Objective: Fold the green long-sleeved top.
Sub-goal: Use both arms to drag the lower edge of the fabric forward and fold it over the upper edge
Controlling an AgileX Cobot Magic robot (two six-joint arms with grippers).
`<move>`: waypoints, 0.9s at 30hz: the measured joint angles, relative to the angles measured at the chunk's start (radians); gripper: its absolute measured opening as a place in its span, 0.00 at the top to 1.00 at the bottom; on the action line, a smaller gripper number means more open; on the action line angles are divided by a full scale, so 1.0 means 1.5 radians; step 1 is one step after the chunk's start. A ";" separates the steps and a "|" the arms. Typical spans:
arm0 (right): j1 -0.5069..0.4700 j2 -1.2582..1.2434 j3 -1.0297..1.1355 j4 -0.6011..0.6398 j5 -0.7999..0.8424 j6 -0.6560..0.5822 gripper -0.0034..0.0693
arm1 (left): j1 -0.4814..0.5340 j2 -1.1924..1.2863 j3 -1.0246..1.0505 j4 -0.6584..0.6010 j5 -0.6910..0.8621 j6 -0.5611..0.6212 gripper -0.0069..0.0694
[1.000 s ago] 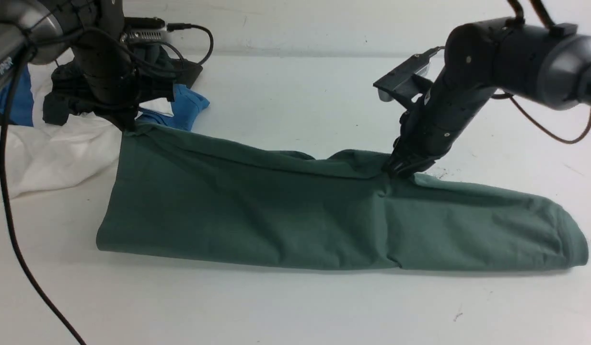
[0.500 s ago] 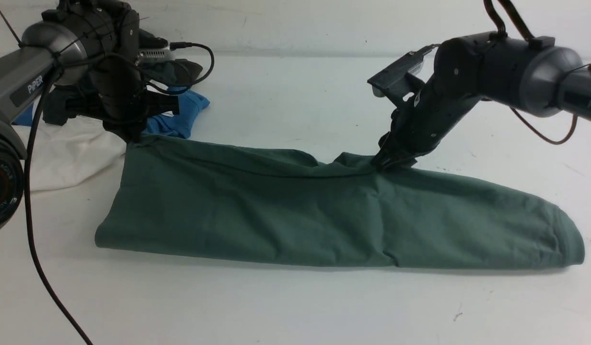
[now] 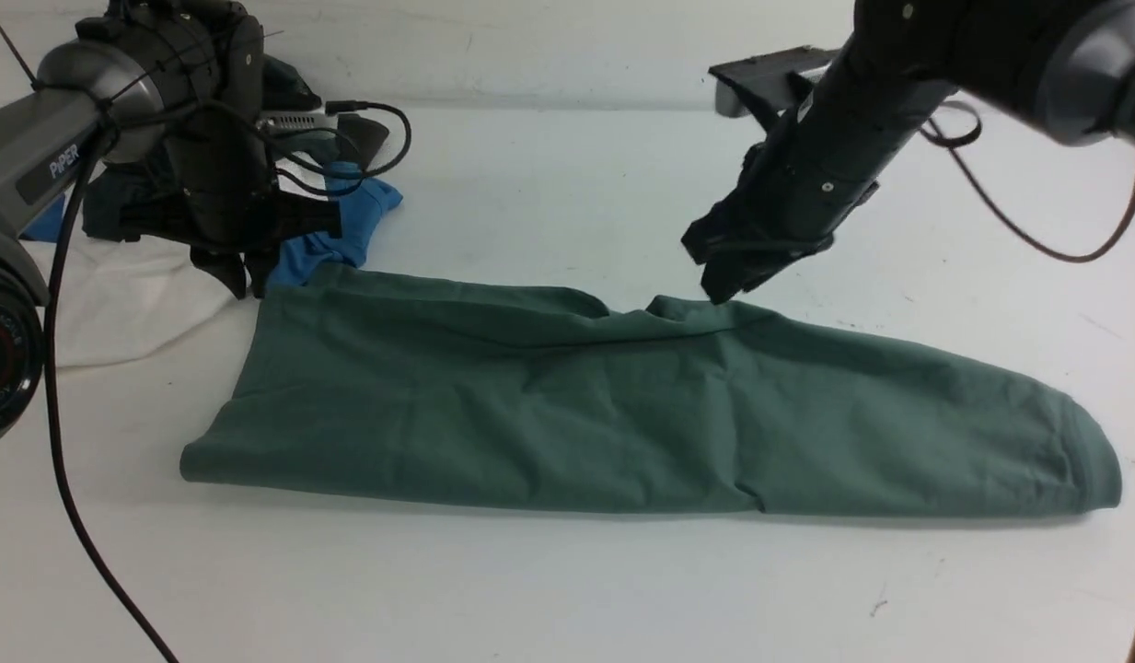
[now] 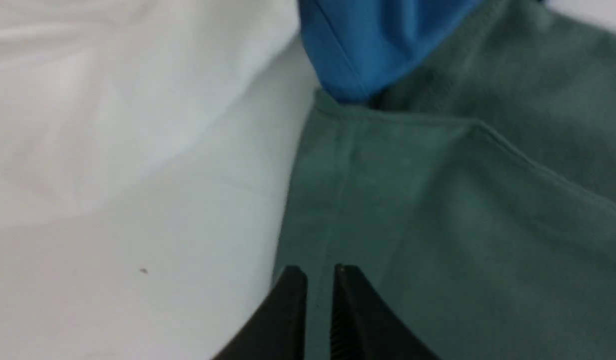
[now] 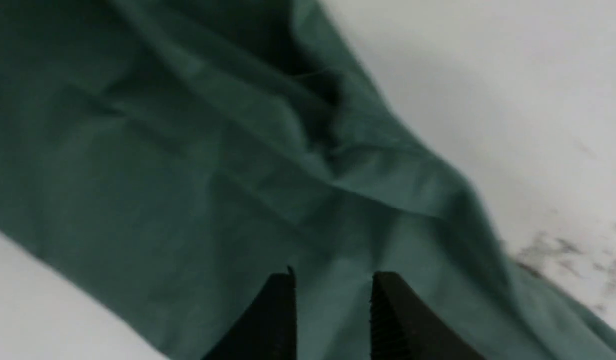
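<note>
The green long-sleeved top (image 3: 622,414) lies folded into a long band across the white table, from left to right. My left gripper (image 3: 247,276) hovers just off its far left corner, jaws slightly apart and empty; the left wrist view shows the green cloth (image 4: 437,225) beneath the left gripper (image 4: 318,272). My right gripper (image 3: 725,287) hangs a little above the top's far edge near its middle, open with nothing between the fingers. The right wrist view has the right gripper (image 5: 332,277) over rumpled green cloth (image 5: 213,175).
A pile of other garments sits at the far left: a white one (image 3: 134,295), a blue one (image 3: 346,230) touching the green top's corner, and a dark one (image 3: 116,207). Black cables (image 3: 61,442) hang down the left side. The table's back edge (image 3: 567,101) runs behind.
Both grippers have let go of the top's far edge and the right one has lifted off it. The cloth has dropped flat. The right arm rose and drew back; the left gripper shifted slightly.
</note>
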 joint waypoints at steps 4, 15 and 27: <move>0.023 0.039 -0.002 0.043 0.001 -0.061 0.90 | -0.006 -0.001 0.000 -0.050 0.006 0.057 0.87; 0.021 0.160 -0.002 0.059 -0.155 -0.082 0.97 | -0.008 -0.016 0.000 -0.084 0.009 0.095 0.90; -0.043 0.162 -0.106 0.055 -0.241 -0.020 0.97 | -0.008 -0.050 -0.001 -0.084 0.010 0.099 0.90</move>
